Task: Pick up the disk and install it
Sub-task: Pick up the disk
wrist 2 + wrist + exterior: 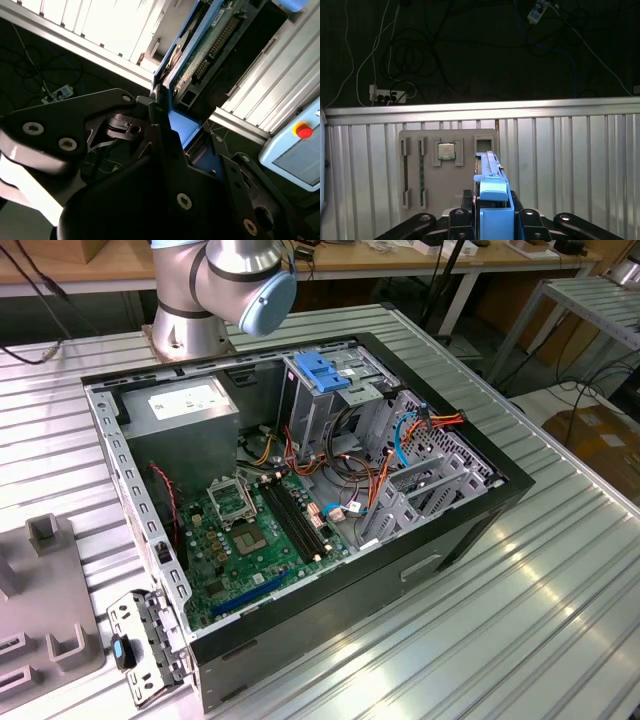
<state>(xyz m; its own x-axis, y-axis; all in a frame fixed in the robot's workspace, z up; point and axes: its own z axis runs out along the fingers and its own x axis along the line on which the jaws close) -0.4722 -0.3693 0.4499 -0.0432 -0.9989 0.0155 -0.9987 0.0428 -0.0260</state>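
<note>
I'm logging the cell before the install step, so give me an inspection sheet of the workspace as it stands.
Surface: ribbed metal table.
Job's things: the disk, on edge, over the grey tray; open computer case on the table.
Clutter: the tray holds a processor chip; metal bracket beside the case.
Grippers: gripper shut on the disk.
Cables: orange and blue wires inside the case; power strip on the floor.
Surroundings: workbench behind.
</note>
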